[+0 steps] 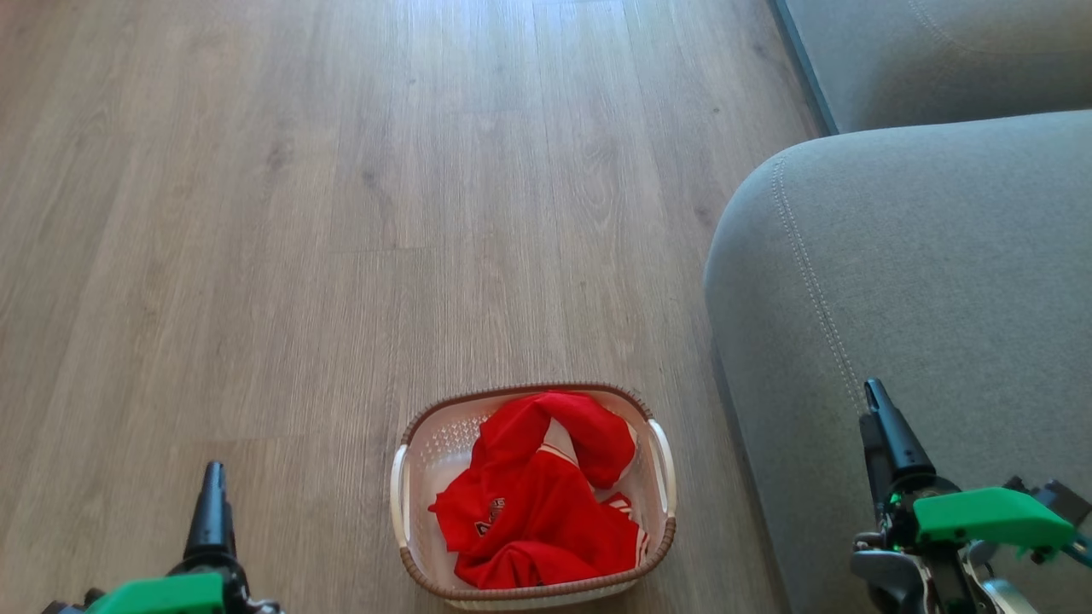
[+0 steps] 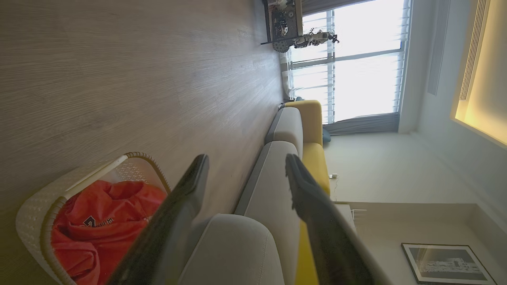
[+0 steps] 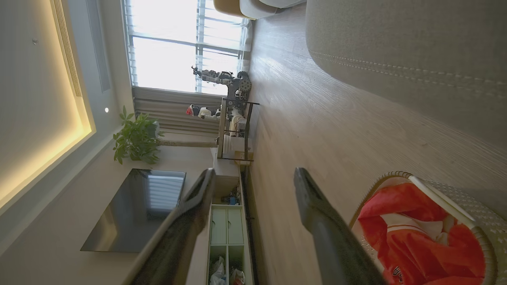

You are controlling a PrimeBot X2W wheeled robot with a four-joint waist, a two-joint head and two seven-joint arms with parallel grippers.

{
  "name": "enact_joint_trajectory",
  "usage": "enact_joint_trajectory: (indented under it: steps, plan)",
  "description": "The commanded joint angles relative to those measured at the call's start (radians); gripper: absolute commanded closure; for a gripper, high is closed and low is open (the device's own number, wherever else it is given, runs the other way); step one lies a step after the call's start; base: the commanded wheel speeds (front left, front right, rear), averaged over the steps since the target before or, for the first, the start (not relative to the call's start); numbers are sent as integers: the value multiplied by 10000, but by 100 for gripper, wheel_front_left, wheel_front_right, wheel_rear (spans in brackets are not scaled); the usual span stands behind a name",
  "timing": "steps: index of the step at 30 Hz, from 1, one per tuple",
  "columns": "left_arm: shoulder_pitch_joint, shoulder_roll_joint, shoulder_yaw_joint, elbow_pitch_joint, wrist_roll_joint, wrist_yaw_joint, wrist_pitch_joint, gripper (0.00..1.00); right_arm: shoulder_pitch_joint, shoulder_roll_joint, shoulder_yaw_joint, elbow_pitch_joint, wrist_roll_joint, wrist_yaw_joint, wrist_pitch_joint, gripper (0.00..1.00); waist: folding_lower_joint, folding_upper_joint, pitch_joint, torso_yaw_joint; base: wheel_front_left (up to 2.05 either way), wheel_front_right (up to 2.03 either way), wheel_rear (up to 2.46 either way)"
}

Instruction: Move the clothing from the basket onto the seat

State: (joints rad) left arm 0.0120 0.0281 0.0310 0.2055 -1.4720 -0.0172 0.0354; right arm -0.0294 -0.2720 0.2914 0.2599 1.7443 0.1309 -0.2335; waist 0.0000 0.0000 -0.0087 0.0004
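The cream basket (image 1: 399, 495) with a brown rim stands on the wooden floor at the bottom centre, close to the sofa's front. The red clothing (image 1: 537, 512) with white trim lies crumpled inside it, a small logo facing up. To the right is the grey-green seat (image 1: 921, 273) with its double stitch line. My left gripper (image 1: 212, 477) hangs open left of the basket, well apart from it. My right gripper (image 1: 874, 396) is open above the seat's front edge. The left wrist view has the open left gripper (image 2: 246, 158), the basket (image 2: 31, 213) and clothing (image 2: 99, 213). In the right wrist view the open right gripper (image 3: 254, 172) holds nothing beside the basket (image 3: 471, 213).
Wooden floor (image 1: 341, 213) stretches ahead and to the left. A second sofa cushion (image 1: 938, 60) lies further back on the right. Far across the room are a window, a metal rack (image 3: 235, 130), a plant (image 3: 136, 136), a dark screen (image 3: 136, 209) and a low cabinet (image 3: 225, 233).
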Motion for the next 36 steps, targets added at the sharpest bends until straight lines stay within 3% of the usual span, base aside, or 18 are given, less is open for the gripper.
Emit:
enact_joint_trajectory:
  steps: [1,36]
  plan:
    - [-168,93,0,-441,237,21,-91,0,-373,-28,-160,-396,-325,0,-61,0,0,0,-6,1,0,0,0]
    - [162,140,-778,-572,5816,609,-1088,0,-127,749,-529,-657,-6391,-1,-138,0,0,0,-140,38,0,0,0]
